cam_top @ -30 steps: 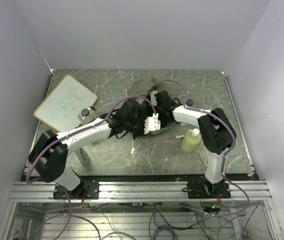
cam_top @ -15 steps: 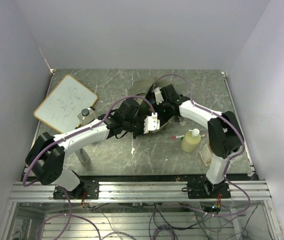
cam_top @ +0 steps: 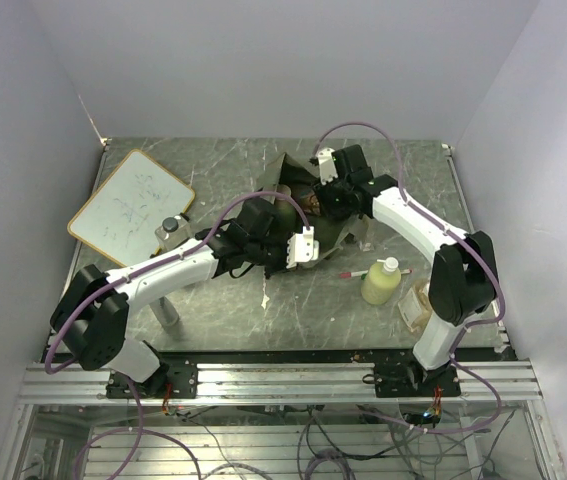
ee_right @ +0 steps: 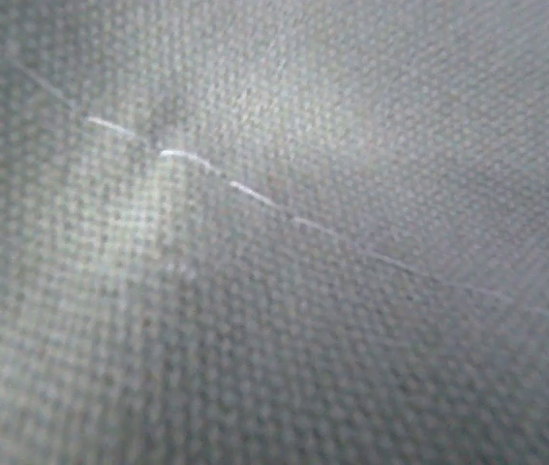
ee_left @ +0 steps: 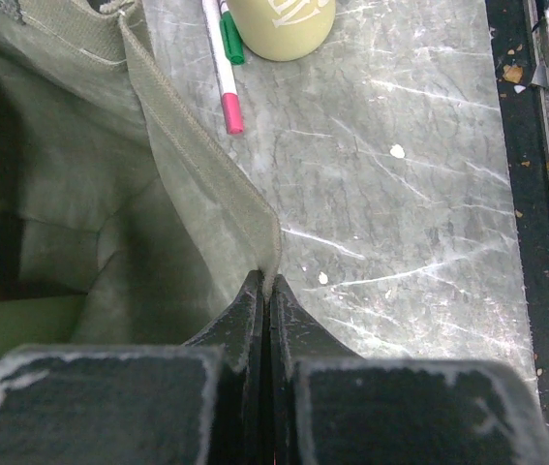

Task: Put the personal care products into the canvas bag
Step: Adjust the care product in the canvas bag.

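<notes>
Left gripper (ee_left: 266,283): jaws pressed together, clamping the webbing rim of the canvas bag (ee_left: 80,194). Right gripper (cam_top: 325,198): reaches down at the bag's far side. Its own camera shows only blurred olive weave, no fingers, so whether it is open or closed cannot be told.

The overhead view places the bag mid-table between the two arms, largely hidden by them. The left wrist view also shows the bag's interior. A green form lies low inside, too dim to identify.

Since a second ago the right arm has stretched out and its wrist has moved from the bag's middle to its far edge. The left arm keeps its grip.

Outside the bag:
- whiteboard (cam_top: 131,205), far left
- yellow-green bottle (cam_top: 381,282), near right
- black-lidded jar (cam_top: 169,228), beside the whiteboard
- pen (cam_top: 353,273), just beside the bottle
</notes>
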